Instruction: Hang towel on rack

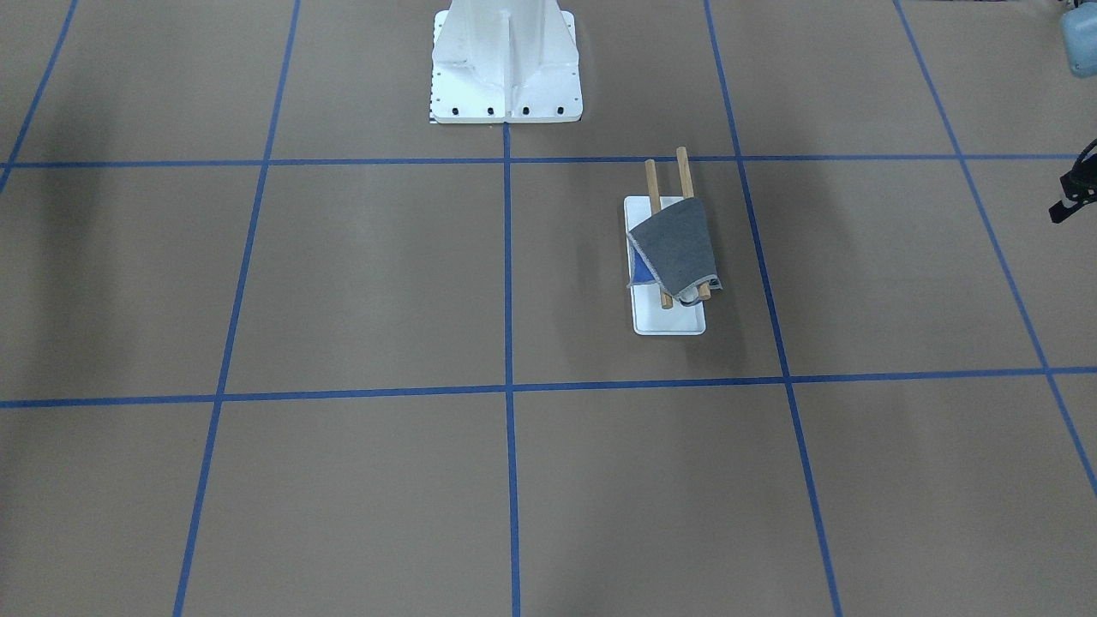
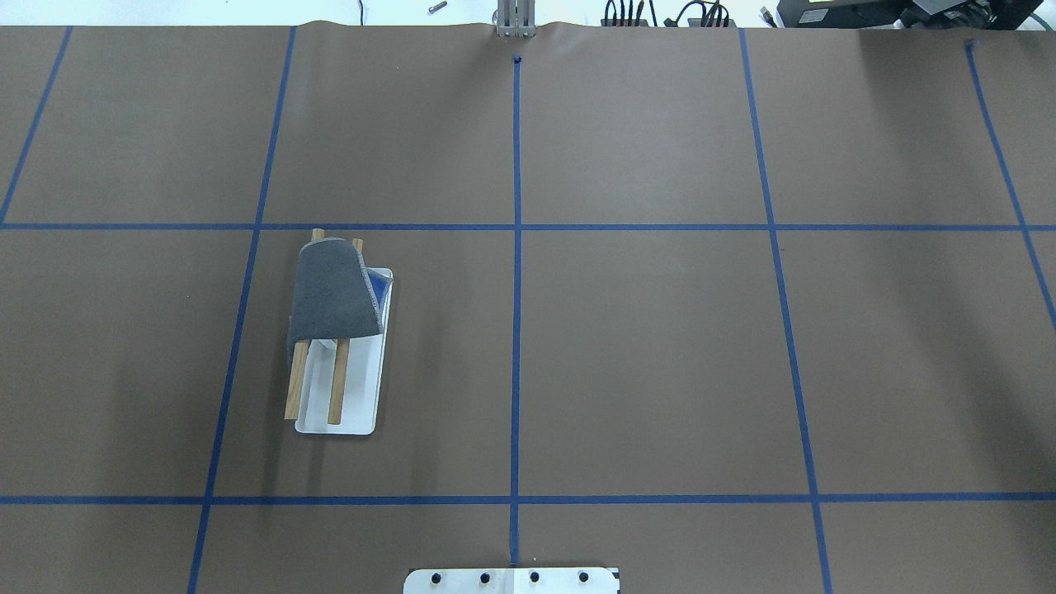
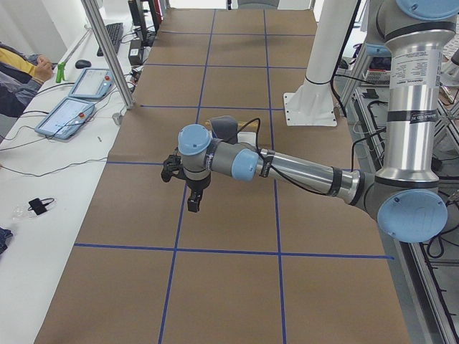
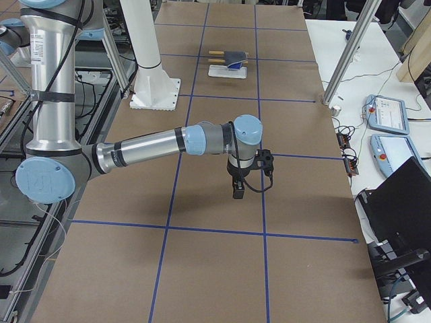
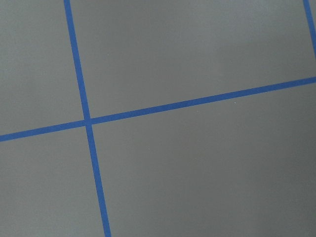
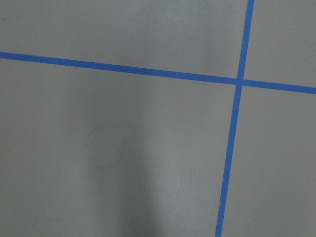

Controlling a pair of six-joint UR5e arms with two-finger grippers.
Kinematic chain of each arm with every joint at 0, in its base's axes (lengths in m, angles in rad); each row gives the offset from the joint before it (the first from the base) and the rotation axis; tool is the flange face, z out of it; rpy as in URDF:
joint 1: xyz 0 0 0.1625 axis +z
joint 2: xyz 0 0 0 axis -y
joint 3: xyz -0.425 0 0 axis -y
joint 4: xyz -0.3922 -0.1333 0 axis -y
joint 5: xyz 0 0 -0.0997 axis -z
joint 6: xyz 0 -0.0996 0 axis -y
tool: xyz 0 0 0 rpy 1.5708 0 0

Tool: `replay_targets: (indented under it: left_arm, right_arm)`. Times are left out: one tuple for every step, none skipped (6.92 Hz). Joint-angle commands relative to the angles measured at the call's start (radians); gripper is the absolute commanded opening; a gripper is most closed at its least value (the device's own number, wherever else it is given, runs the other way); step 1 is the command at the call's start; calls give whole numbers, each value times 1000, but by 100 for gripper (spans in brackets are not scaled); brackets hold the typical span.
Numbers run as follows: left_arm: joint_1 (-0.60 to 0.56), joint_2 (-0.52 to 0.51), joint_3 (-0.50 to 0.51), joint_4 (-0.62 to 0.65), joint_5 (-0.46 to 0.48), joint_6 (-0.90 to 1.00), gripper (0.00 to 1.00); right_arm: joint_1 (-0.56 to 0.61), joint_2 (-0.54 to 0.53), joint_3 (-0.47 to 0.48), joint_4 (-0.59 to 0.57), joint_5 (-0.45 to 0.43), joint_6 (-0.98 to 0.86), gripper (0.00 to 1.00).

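Note:
The grey towel [image 2: 334, 293] lies draped over the two wooden bars of the rack [image 2: 337, 388], at the end far from the robot; a bit of its blue reverse [image 2: 378, 289] shows at the side. The rack stands on a white base [image 2: 363, 404] on the table's left half. It also shows in the front view, towel [image 1: 674, 248] on rack [image 1: 684, 171]. My left gripper [image 3: 193, 203] hangs over bare table, well clear of the rack; I cannot tell whether it is open. My right gripper [image 4: 238, 189] hangs over the far-right table area; I cannot tell its state. Both wrist views show only paper and tape.
The robot's white pedestal [image 1: 506, 68] stands at the table's robot side. Blue tape lines [image 2: 516, 247] grid the brown paper. Tablets [image 3: 72, 115] and cables lie on the operators' side bench, behind a metal post [image 3: 107, 50]. A person's arm [image 3: 25, 72] shows there.

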Motion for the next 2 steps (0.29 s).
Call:
replay_targets:
  left_arm:
    - [0, -3, -4, 1, 0, -4, 98]
    - [2, -4, -5, 1, 0, -3, 98]
  right_arm:
    - [1, 1, 0, 7, -5, 9, 100]
    - [3, 0, 1, 7, -5, 9, 100]
